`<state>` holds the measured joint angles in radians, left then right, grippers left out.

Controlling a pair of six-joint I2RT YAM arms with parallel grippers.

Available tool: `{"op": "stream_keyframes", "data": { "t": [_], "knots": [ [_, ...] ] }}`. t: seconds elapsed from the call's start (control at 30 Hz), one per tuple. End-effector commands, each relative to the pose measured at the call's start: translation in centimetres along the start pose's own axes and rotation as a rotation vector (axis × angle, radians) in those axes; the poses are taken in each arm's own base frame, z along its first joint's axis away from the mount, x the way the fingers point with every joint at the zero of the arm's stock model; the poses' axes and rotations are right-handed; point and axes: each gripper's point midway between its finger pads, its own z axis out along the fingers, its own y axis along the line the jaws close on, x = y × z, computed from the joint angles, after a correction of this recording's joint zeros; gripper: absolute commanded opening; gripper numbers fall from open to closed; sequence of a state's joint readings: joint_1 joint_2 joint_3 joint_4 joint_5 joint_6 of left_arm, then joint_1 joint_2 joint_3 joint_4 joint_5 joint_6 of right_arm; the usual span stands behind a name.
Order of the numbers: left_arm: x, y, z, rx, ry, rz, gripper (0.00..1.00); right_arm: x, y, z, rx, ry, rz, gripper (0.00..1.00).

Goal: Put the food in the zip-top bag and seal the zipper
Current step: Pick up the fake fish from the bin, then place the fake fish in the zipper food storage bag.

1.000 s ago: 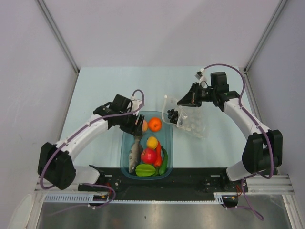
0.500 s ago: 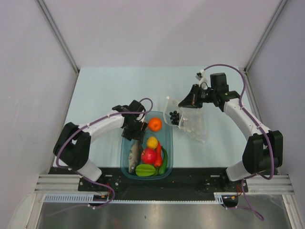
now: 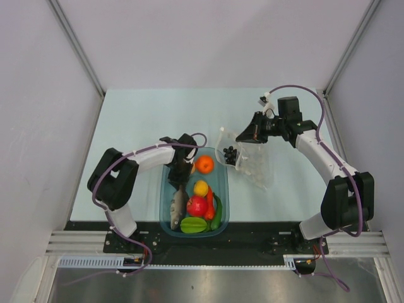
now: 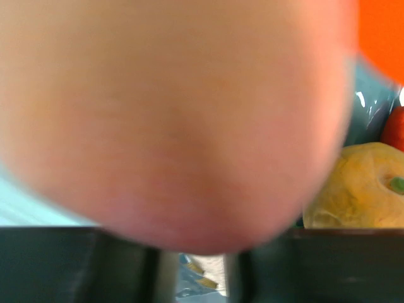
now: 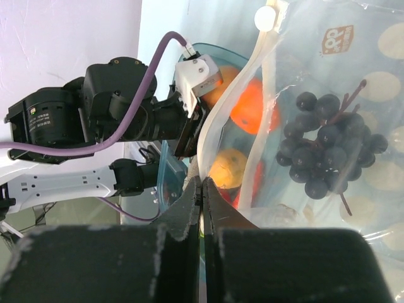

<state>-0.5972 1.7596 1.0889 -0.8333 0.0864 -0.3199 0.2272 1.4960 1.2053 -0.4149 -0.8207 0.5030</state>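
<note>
The clear zip-top bag [image 3: 255, 165] lies right of the teal tub with black grapes [image 3: 230, 154] inside. My right gripper [image 3: 243, 134] is shut on the bag's mouth edge and holds the pale zipper [image 5: 206, 146] up. My left gripper [image 3: 185, 166] is at the tub's far left corner, right against the peach [image 4: 177, 113]. The peach fills the left wrist view and hides the fingertips. The jaw bases stand slightly apart. The orange [image 3: 204, 164], lemon [image 3: 201, 188], red fruit [image 3: 197, 205], fish [image 3: 178, 201], starfruit [image 3: 192, 225] and peppers [image 3: 217, 213] lie in the tub.
The teal tub [image 3: 225, 189] stands at the table's near middle, between the two arms. The bag's mouth faces the tub's far right corner. White walls with metal posts close in the table on the left, right and back.
My left arm has folded in, its elbow swinging toward the tub, and its gripper has come down onto the peach. My right gripper and the bag have barely moved.
</note>
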Motion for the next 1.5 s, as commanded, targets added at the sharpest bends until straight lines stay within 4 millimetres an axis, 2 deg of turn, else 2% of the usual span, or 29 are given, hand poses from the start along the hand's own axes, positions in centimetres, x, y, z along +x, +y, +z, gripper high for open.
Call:
{"op": "stream_keyframes", "data": {
  "t": [0.0,0.03,0.07,0.1,0.27,0.3,0.4,0.43,0.5,0.53,0.63,0.67,0.77,0.8,0.87,0.9,1.0,1.03,1.1,1.13,1.2,1.33,1.4,1.43,1.47],
  "knots": [
    [-1.3,-1.0,-0.2,0.037,-0.017,-0.008,0.21,-1.6,2.0,-0.3,-0.046,-0.034,-0.062,0.00],
    [-1.5,-1.1,-0.5,0.040,-0.026,-0.005,0.14,-1.6,2.1,-0.2,-0.054,-0.033,-0.064,0.00],
    [-1.7,-1.1,-1.3,0.049,-0.040,-0.009,0.02,-1.6,2.4,-0.2,-0.063,-0.032,-0.057,0.00],
    [-2.4,-1.2,-2.1,0.057,-0.067,-0.013,0.01,-1.7,3.2,-0.3,-0.084,-0.030,-0.067,0.00],
    [-4.6,-1.1,-6.8,0.088,-0.222,-0.005,0.00,-2.5,6.7,-1.0,-0.186,-0.053,-0.080,0.00],
    [-5.0,-1.3,-8.6,0.099,-0.280,0.008,0.00,-2.4,7.4,-1.2,-0.210,-0.039,-0.073,0.00],
    [-5.8,-0.7,-11.6,0.090,-0.380,0.020,0.00,-2.5,10.1,-2.1,-0.278,-0.031,-0.090,0.00],
    [-5.9,-0.6,-13.3,0.098,-0.435,0.023,0.00,-2.6,11.0,-2.6,-0.302,-0.040,-0.108,0.00],
    [-6.4,0.1,-15.3,0.098,-0.505,0.021,0.00,-2.3,11.9,-2.9,-0.336,-0.029,-0.103,0.00],
    [-6.4,0.5,-17.0,0.093,-0.564,0.018,0.00,-2.3,12.7,-3.1,-0.360,-0.030,-0.099,0.00],
    [-7.2,1.4,-20.6,0.085,-0.701,0.017,0.00,-1.6,14.3,-3.0,-0.421,-0.010,-0.121,0.00],
    [-7.7,1.5,-21.7,0.081,-0.747,0.027,0.00,-1.2,14.2,-2.6,-0.427,0.001,-0.123,0.00],
    [-9.2,1.3,-26.4,0.099,-0.921,0.026,0.00,-0.4,10.6,-1.1,-0.372,0.005,-0.073,0.00],
    [-9.7,1.0,-27.8,0.112,-0.972,0.026,0.00,0.4,7.7,0.0,-0.327,0.022,-0.016,0.00],
    [-10.8,0.3,-30.8,0.153,-1.101,0.019,0.00,0.3,4.6,1.0,-0.284,0.010,0.043,0.00],
    [-11.3,0.2,-31.5,0.164,-1.140,0.018,0.00,0.9,3.1,1.5,-0.266,0.013,0.079,0.00],
    [-13.2,0.2,-33.7,0.178,-1.283,-0.023,0.00,1.1,1.7,2.1,-0.248,0.020,0.126,0.00],
    [-14.0,-0.1,-35.0,0.201,-1.350,-0.028,0.00,1.1,1.6,2.2,-0.246,0.023,0.134,0.00],
    [-14.7,-0.3,-35.1,0.230,-1.389,-0.067,0.00,1.2,1.3,2.5,-0.238,0.032,0.155,0.00],
    [-15.2,-0.8,-36.0,0.256,-1.434,-0.076,0.00,1.0,1.3,2.6,-0.236,0.032,0.155,0.00],
    [-15.7,-1.2,-36.1,0.273,-1.449,-0.114,0.00,0.9,1.1,2.7,-0.227,0.037,0.159,0.00],
    [-15.7,-3.9,-36.6,0.344,-1.491,-0.116,0.00,0.1,0.8,2.5,-0.216,0.020,0.172,0.00],
    [-15.6,-5.3,-35.8,0.373,-1.478,-0.098,0.00,-0.1,0.7,2.3,-0.212,0.017,0.181,0.00],
    [-15.7,-6.1,-36.9,0.411,-1.524,-0.090,0.00,-0.2,0.6,2.2,-0.213,0.015,0.185,0.00],
    [-15.8,-6.5,-36.3,0.419,-1.519,-0.080,0.00,-0.3,0.5,2.1,-0.212,0.013,0.189,0.00]
  ]
}}
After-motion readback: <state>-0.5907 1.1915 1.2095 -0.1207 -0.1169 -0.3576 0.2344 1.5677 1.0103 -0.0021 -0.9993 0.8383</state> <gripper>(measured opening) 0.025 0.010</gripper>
